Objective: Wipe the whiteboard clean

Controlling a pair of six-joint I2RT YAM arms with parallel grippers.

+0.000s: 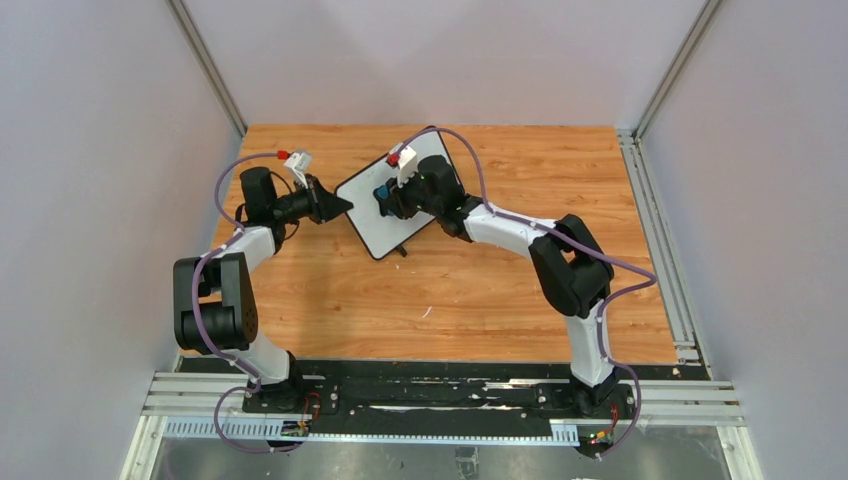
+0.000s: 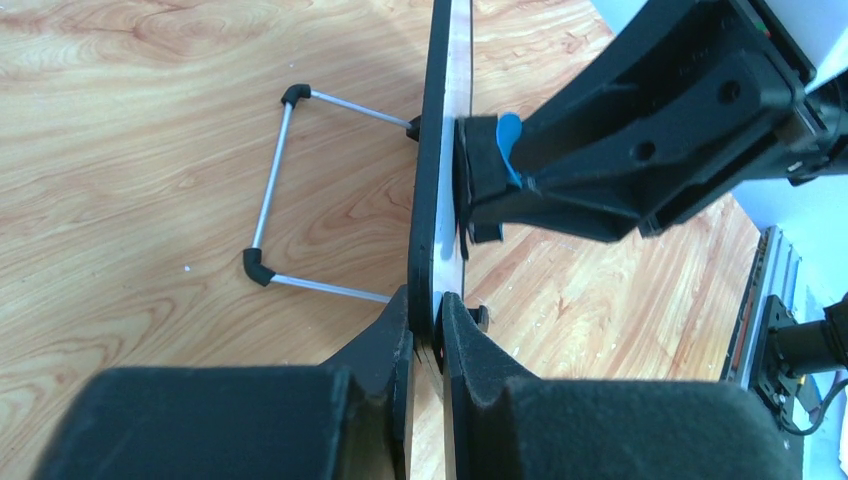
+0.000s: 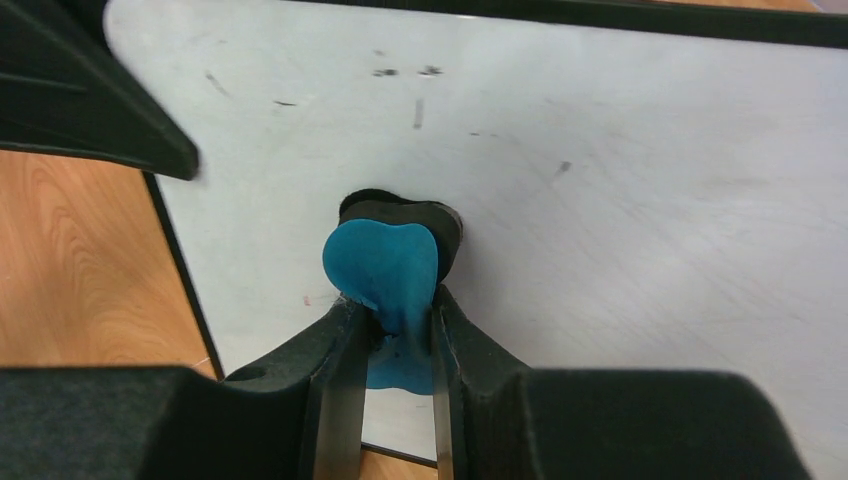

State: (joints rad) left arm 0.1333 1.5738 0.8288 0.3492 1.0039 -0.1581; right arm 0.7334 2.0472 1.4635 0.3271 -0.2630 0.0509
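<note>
The left fingers (image 2: 458, 335) are clenched on the near edge of the whiteboard (image 2: 428, 150), which stands propped on the table (image 1: 450, 290). Its wire stand (image 2: 268, 190) lies to their left. The right fingers (image 3: 345, 345) grasp a blue eraser (image 3: 385, 265), whose black pad is pressed to the board's face just ahead of them. Faint dark marks show beyond.

Top view high over the near edge of the table (image 1: 330, 290), looking down, wrist views tight on the whiteboard (image 3: 650, 200) all share
</note>
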